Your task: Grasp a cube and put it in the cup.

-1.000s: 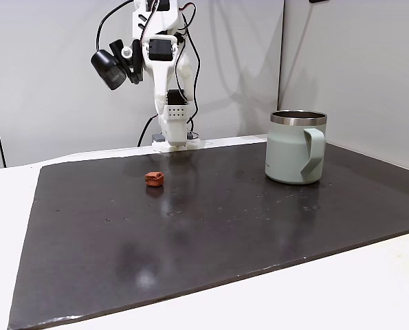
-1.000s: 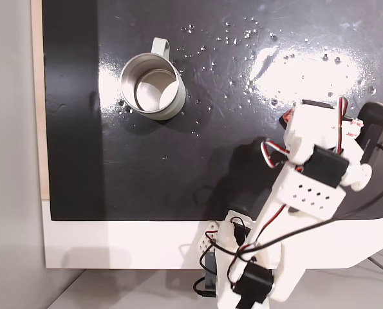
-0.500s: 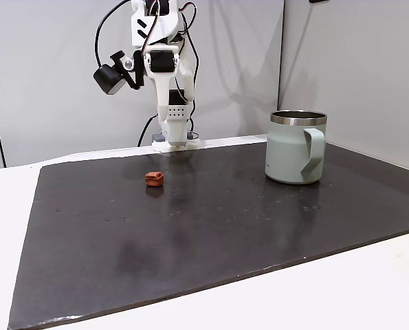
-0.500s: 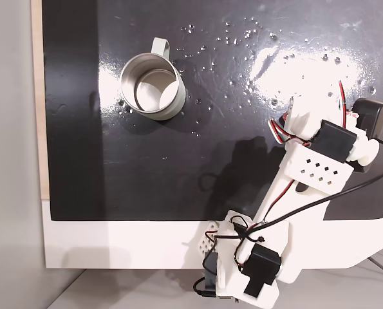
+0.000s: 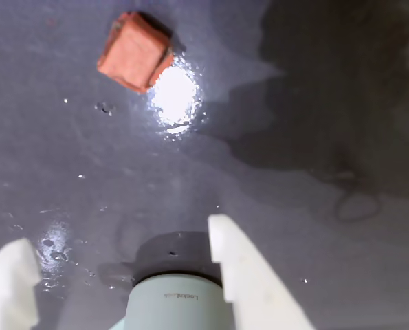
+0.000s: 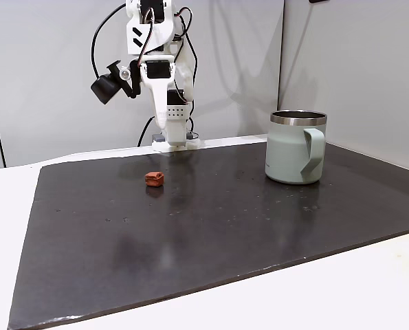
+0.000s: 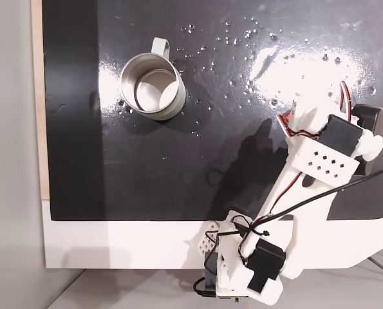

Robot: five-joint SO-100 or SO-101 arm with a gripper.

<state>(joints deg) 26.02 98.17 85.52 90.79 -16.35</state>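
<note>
The cube (image 5: 135, 51) is a small reddish-brown block lying on the dark mat at the top left of the wrist view, well ahead of my gripper (image 5: 118, 234). The white fingers (image 5: 235, 265) stand wide apart with nothing between them. In a fixed view the cube (image 6: 154, 179) sits on the mat in front of the arm (image 6: 159, 65), which is folded up high at the back. The cup (image 6: 297, 148), a sage-green mug with a steel rim, stands upright at the right. From above, the cup (image 7: 172, 111) shows nothing inside it, and its handle points away from the arm (image 7: 320, 161).
A dark glossy mat (image 6: 225, 227) covers most of the white table (image 6: 369, 289). The arm's base (image 6: 170, 143) stands at the mat's back edge. Walls close the scene behind. Bare mat lies between cube and cup.
The arm has come down a little and leaned forward. Its wrist camera dropped a little and swung left in the side fixed view, and the arm's head moved right in the view from above. Cube and cup stayed put.
</note>
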